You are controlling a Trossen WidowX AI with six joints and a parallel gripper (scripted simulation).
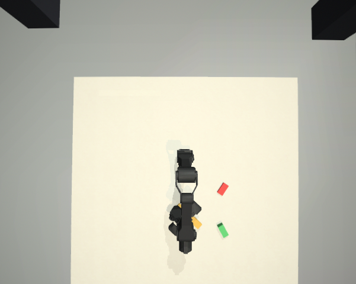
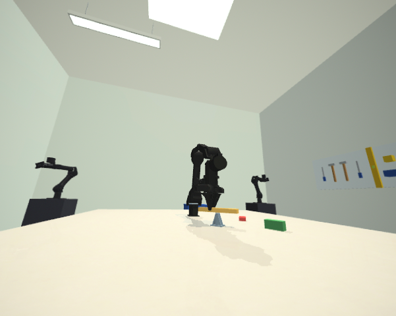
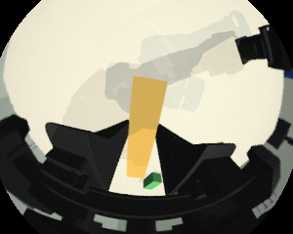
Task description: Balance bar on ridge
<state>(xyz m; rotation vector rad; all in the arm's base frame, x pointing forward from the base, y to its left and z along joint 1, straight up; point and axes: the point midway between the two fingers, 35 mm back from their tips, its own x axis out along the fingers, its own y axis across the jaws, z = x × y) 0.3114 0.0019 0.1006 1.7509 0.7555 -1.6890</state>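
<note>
Gripper fingers (image 2: pixel 210 207), black and tapered, are closed on the long yellow-orange bar (image 1: pixel 196 222) (image 2: pixel 225 210) (image 3: pixel 147 104), pointing down at it from above. In the exterior view the bar lies nearly level, clear of the cream table (image 1: pixel 125 137) (image 2: pixel 122 265) (image 3: pixel 49 63), at the top of the grey-blue wedge-shaped ridge (image 2: pixel 217 220); whether it touches the crest I cannot tell. Farther out, a green block (image 1: pixel 223 230) (image 2: pixel 275 224) (image 3: pixel 151 180) and a red block (image 1: pixel 222 189) (image 2: pixel 242 218) lie apart from the ridge.

The grip looks slightly off to one side of the ridge, so the bar's middle may not sit over the crest; let go like that, it could tip and drop an end onto the table. Opening with a gap beneath, or one finger dragging, could also jolt it off.
</note>
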